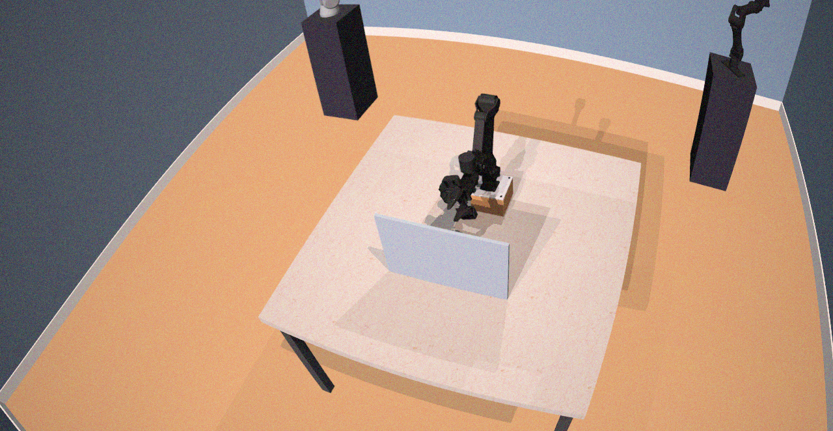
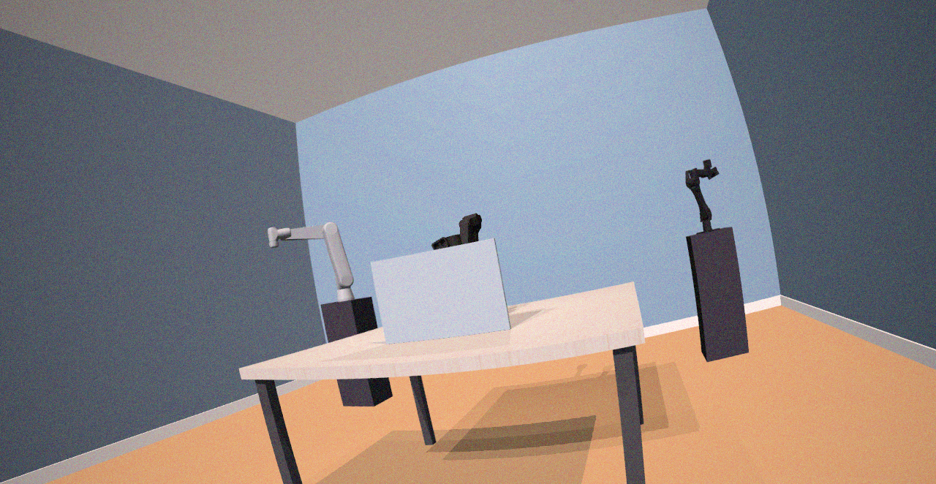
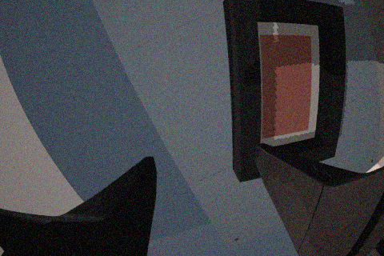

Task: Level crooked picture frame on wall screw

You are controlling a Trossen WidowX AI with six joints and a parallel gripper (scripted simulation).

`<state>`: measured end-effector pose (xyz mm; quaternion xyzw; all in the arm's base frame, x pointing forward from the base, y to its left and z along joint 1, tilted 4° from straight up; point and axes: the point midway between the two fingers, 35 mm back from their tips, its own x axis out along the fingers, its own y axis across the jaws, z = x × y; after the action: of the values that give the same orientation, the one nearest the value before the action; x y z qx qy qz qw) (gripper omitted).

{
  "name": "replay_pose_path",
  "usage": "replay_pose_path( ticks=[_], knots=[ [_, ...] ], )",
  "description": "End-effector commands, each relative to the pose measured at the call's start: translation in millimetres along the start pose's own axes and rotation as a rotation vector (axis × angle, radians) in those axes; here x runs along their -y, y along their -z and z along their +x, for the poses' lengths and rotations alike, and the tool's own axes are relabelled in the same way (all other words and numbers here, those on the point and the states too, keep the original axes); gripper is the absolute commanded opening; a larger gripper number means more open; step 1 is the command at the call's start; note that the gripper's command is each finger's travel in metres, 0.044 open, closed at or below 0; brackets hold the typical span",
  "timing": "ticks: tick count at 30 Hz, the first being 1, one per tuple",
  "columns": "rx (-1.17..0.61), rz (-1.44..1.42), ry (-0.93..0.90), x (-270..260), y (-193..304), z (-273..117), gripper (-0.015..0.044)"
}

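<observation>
The picture frame (image 3: pixel 246 88), black with a pale inner border and a red picture, hangs against the pale blue upright panel (image 1: pixel 448 256) (image 2: pixel 442 291) (image 3: pixel 168 68). It shows only in the wrist view; in the top and exterior views the panel hides it. The screw and notched strip are hidden behind it. The wrist view is turned, so I cannot tell how far the frame tilts. My gripper (image 3: pixel 206 159) is open, with nothing between its fingers. The right finger's tip overlaps the frame's lower bar in the wrist view; whether they touch is unclear. The left finger is well to the left of the frame.
The panel stands on the pale table (image 1: pixel 326 288) (image 2: pixel 575 330), in front of the black arm on its wooden base box (image 1: pixel 489 204). On the floor behind are a dark pedestal (image 1: pixel 334 73) with a grey arm and another pedestal (image 1: pixel 722 131) with a black arm.
</observation>
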<state>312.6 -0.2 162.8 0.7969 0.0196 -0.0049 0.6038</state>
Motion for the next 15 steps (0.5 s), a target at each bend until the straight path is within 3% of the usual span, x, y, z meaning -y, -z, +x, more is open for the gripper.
replay_pose_path(
  ticks=[1,15],
  knots=[
    [-0.004,-0.006,-0.001,10,-3,16,0.0260],
    [-0.005,-0.006,-0.002,45,-14,42,0.0260]
  ],
)
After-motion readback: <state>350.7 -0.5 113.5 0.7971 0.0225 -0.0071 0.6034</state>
